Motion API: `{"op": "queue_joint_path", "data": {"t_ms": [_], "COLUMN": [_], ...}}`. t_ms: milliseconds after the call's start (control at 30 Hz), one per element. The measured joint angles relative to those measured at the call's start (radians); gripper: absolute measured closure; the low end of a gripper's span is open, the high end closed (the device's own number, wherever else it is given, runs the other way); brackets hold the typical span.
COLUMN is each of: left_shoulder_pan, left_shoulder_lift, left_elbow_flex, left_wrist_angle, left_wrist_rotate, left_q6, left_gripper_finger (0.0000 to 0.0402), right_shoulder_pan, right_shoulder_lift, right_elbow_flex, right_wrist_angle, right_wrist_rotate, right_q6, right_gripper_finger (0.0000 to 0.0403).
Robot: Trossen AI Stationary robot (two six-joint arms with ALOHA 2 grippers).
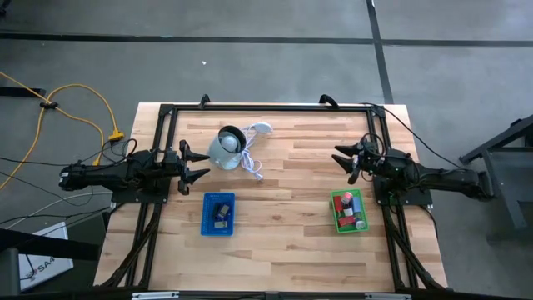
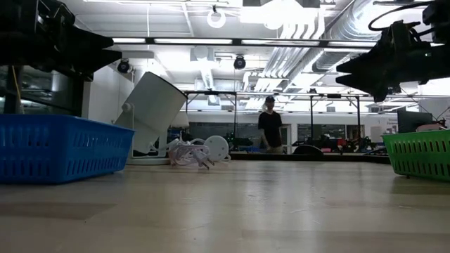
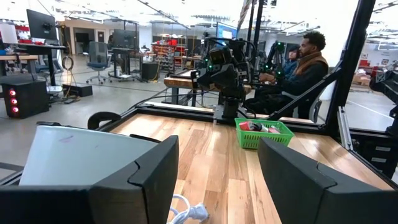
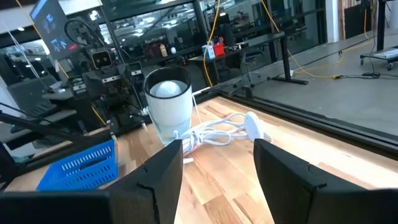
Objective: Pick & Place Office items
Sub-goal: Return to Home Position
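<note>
Parking seems the step in hand: left hand (image 1: pixel 197 164) and right hand (image 1: pixel 343 160) hang empty at the sides of the table (image 1: pixel 283 229), fingers (image 3: pixel 155 174) spread. Coloured blocks (image 1: pixel 347 218) lie in the green tray (image 1: pixel 333 208), a dark clip (image 1: pixel 221 209) in the blue tray (image 1: pixel 205 218). Next calls only for settling both arms.

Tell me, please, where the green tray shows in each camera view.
High view: the green tray sits lower right of centre.
Low view: its wall is at the right edge.
Left wrist view: the tray is just right of centre, in the middle distance.
Right wrist view: not in it.
Shared landmark: the white cord, in all four.
</note>
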State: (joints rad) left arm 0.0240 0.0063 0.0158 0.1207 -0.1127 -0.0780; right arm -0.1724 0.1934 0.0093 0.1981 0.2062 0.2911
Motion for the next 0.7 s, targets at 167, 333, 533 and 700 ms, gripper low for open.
{"op": "queue_joint_path", "data": {"t_ms": [167, 333, 533, 700], "left_shoulder_pan": [0.000, 0.000, 0.000, 0.000], "left_shoulder_lift": [0.000, 0.000, 0.000, 0.000], "left_elbow_flex": [0.000, 0.000, 0.000, 0.000], "left_wrist_angle": [0.000, 0.000, 0.000, 0.000], "left_wrist_rotate": [0.000, 0.000, 0.000, 0.000], "left_q6": [0.000, 0.000, 0.000, 0.000], "left_gripper_finger": [0.0189, 0.0189, 0.0189, 0.0189], "right_shoulder_pan": [0.000, 0.000, 0.000, 0.000], "right_shoulder_lift": [-0.007, -0.008, -0.008, -0.013], "right_elbow_flex": [0.000, -0.001, -0.001, -0.002], "right_wrist_angle": [-0.037, -0.090, -0.120, -0.137], "right_wrist_rotate": [-0.005, -0.015, -0.101, -0.187], "right_q6": [0.008, 0.036, 0.051, 0.053], "right_gripper_finger": [0.0219, 0.0219, 0.0219, 0.0219]}}
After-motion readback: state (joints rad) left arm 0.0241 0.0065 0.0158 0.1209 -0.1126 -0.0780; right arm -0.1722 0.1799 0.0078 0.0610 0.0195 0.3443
